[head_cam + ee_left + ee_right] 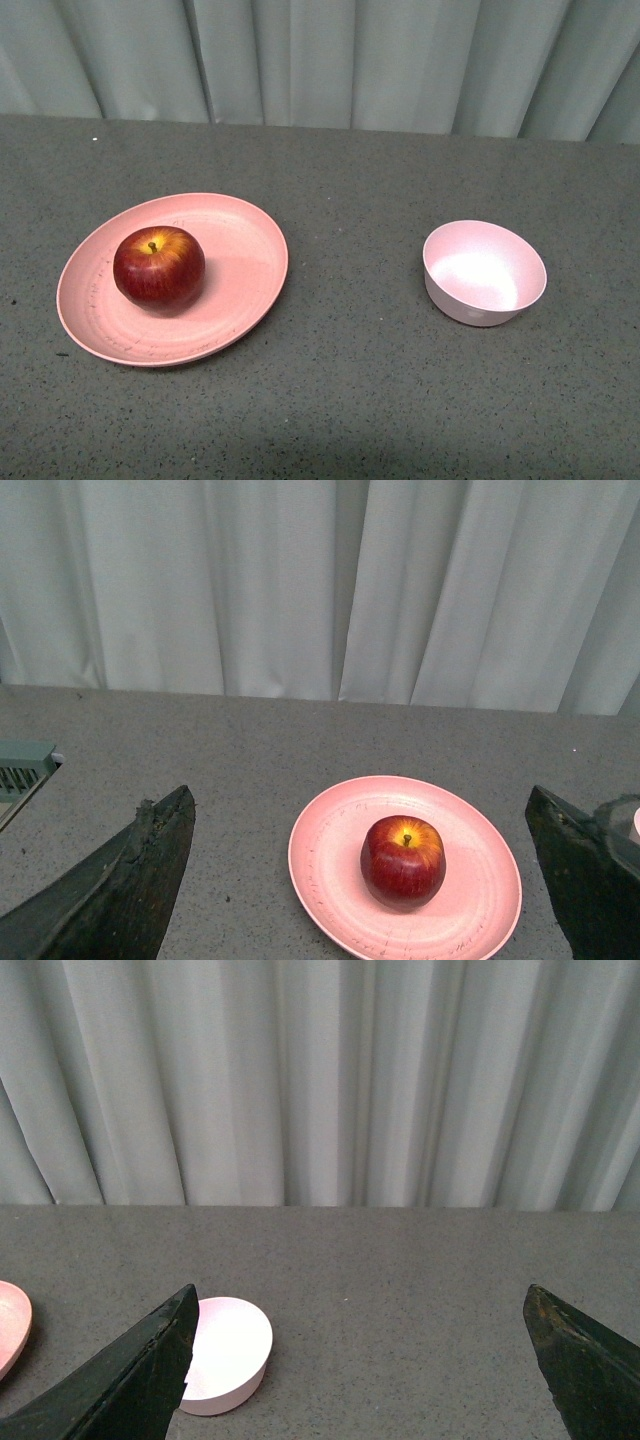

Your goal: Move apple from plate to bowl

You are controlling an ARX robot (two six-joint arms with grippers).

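A glossy dark red apple (159, 266) with a yellow patch round its stem sits on the wide salmon-pink plate (240, 280) at the left of the table. The small pale pink bowl (484, 272) stands empty to the right. Neither arm shows in the front view. In the left wrist view the apple (403, 860) rests on the plate (480, 900), ahead of my open left gripper (360, 810). My right gripper (360, 1300) is open too, with the bowl (228, 1353) beside one finger and the plate's edge (10, 1325) further off.
Grey speckled tabletop (350, 400) runs back to a pale pleated curtain (320, 60). A greenish-grey device (22, 770) sits at the table's edge in the left wrist view.
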